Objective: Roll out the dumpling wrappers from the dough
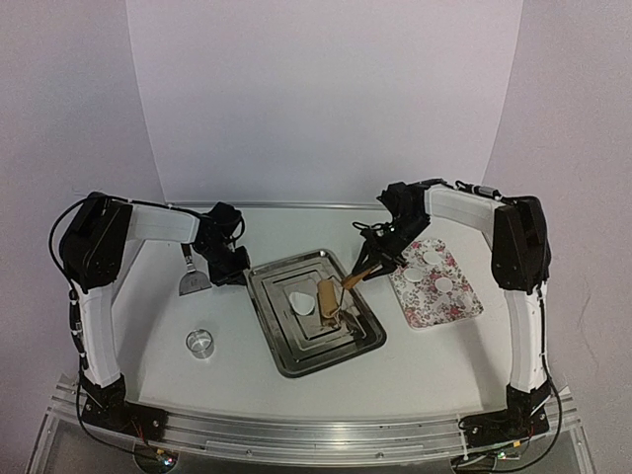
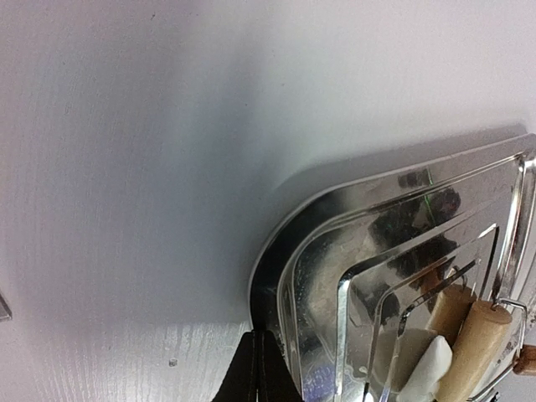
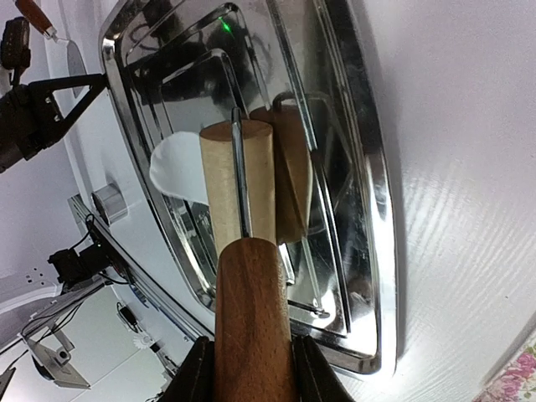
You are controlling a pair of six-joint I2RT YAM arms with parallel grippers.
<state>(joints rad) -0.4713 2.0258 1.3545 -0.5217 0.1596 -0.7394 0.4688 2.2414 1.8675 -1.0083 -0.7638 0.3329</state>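
On the steel tray (image 1: 286, 346) lies a flat white piece of dough (image 1: 298, 303), with the pale barrel of a wooden roller (image 1: 327, 298) resting beside it. My right gripper (image 3: 251, 368) is shut on the roller's dark handle (image 3: 251, 310); its barrel (image 3: 230, 180) overlaps the edge of the dough (image 3: 172, 167). My left gripper (image 2: 256, 368) is shut and empty, its tips against the outer corner of the tray (image 2: 272, 276). Three round white dumpling wrappers (image 1: 444, 284) sit on the floral plate (image 1: 420, 306) to the right.
A clear ring cutter (image 1: 201, 343) stands on the table left of the tray, in front of the left arm. A metal scraper (image 1: 192, 281) lies behind it, beside the left gripper (image 1: 237, 269). The floral plate sits close to the tray's right side.
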